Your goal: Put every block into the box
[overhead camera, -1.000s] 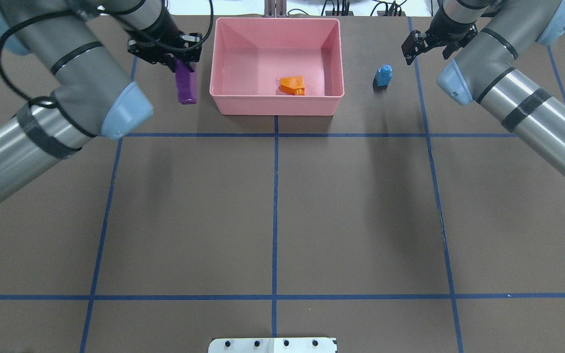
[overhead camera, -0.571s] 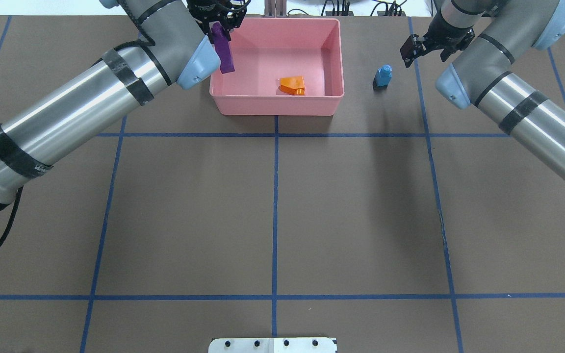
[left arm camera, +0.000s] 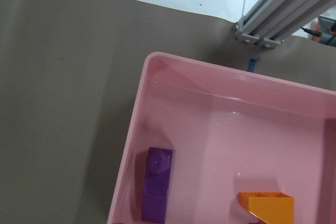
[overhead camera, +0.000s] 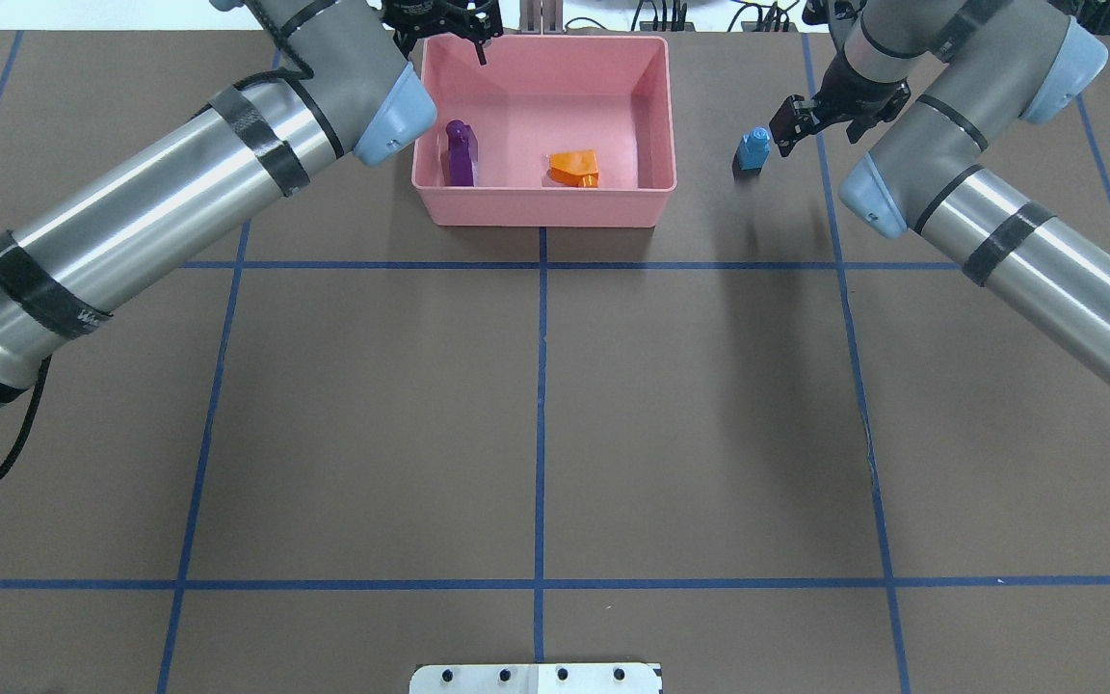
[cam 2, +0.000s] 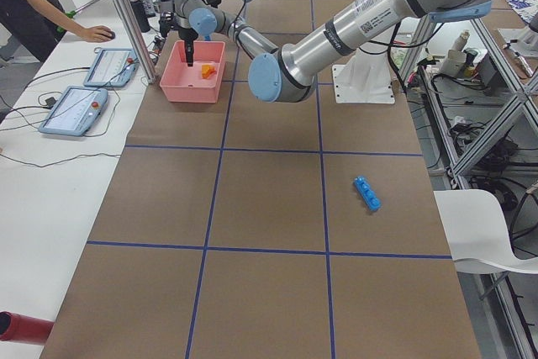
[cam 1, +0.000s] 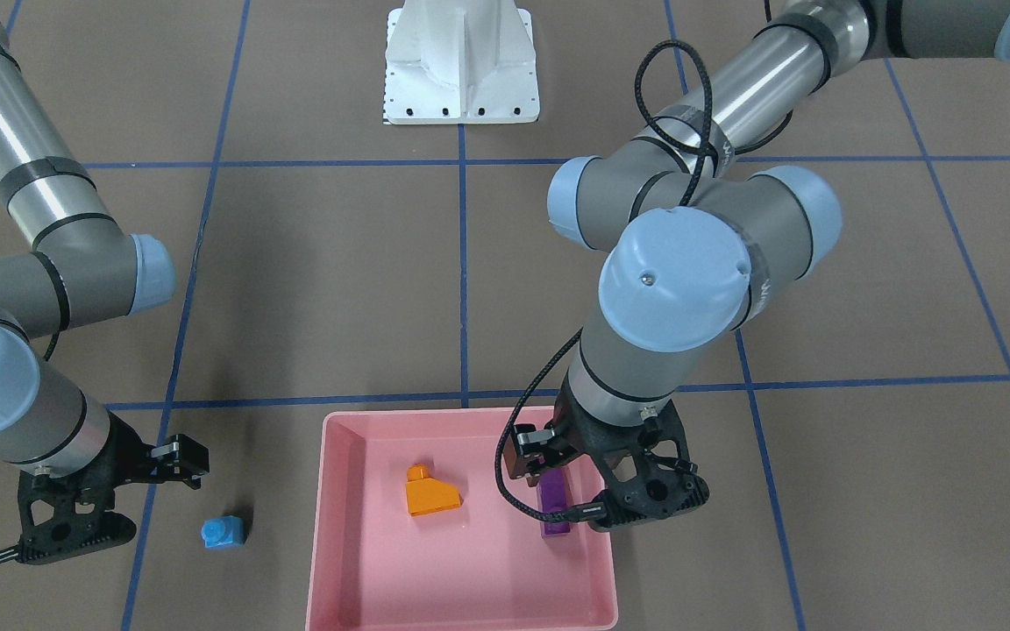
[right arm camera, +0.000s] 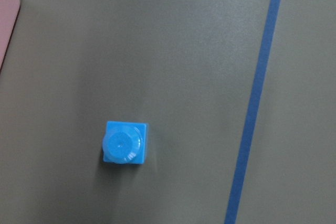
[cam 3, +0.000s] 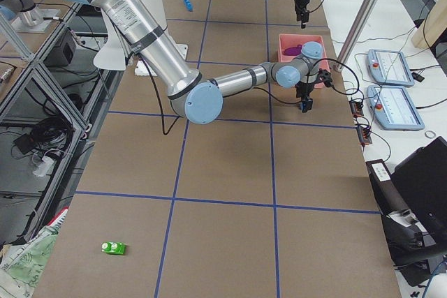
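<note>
The left arm stretches long across its half of the table point(overhead camera: 709, 405), its wrist bent down so that the left gripper point(cam 1: 603, 484) points at the floor of the box point(overhead camera: 541, 217) from above the far corner on the robot's left. Its jaws are spread and hold nothing. Below it the purple oblong point(overhead camera: 460, 154) rests inside the box, just beside the left wall (whether it touches that wall cannot be told). The orange sloped one point(overhead camera: 574, 168) sits nearer the middle of the floor, well apart from the purple one, with bare pink floor between them and toward the far wall. An aluminium post point(left arm camera: 273, 19) stands just beyond the far rim. The right arm comes in folded at the elbow, and the right gripper point(overhead camera: 817, 120) hangs pointing down, jaws apart and empty, near the small blue one-stud point(overhead camera: 753, 149) on its outer side without touching it. That brick stands stud up on the table to the right of the box, with a strip of bare table between it and the box's right wall and a blue tape line point(right arm camera: 257, 98) on its other side. The long blue four-stud point(cam 2: 366, 193) lies far off at the left end of the table, and the green two-stud point(cam 3: 114, 248) far off at the right end.
</note>
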Robot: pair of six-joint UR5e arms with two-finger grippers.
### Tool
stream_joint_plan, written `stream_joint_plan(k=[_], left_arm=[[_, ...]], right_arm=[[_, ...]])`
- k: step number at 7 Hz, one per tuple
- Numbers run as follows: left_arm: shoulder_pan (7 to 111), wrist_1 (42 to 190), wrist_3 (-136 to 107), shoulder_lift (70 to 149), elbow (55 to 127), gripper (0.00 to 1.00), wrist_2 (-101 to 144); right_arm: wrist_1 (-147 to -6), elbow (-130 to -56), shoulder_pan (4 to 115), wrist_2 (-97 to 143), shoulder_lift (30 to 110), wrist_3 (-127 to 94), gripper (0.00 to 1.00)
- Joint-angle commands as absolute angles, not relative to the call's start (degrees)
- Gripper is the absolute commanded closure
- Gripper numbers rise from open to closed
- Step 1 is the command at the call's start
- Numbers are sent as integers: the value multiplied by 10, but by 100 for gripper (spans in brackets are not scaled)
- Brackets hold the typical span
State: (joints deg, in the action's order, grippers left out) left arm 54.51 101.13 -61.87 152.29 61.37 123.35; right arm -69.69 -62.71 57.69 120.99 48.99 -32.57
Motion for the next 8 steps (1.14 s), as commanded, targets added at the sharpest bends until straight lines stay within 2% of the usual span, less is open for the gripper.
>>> stream_joint_plan(k=[1, 2, 4, 5, 6, 7, 8], left_arm=[[583, 1003, -512, 1402, 738, 0, 1299], [583, 1003, -504, 1360, 788, 0, 1299], [582, 998, -511, 1357, 800, 0, 1299], [582, 993, -511, 1357, 802, 0, 1299], [581, 993, -518, 1356, 803, 0, 1298], [580, 993, -519, 1356, 803, 0, 1298], [579, 993, -519, 1356, 804, 0, 1297]], right_arm=[[-622, -559, 570, 1203, 462, -349, 2], [-606, -525, 567, 1202, 432, -391, 3], [-521, -466, 540, 1175, 422, -440, 4], [-515, -461, 534, 1174, 423, -450, 15], [-516, -461, 534, 1175, 425, -450, 42], [-519, -462, 534, 1175, 425, -450, 83], [-519, -465, 548, 1178, 425, -449, 100]])
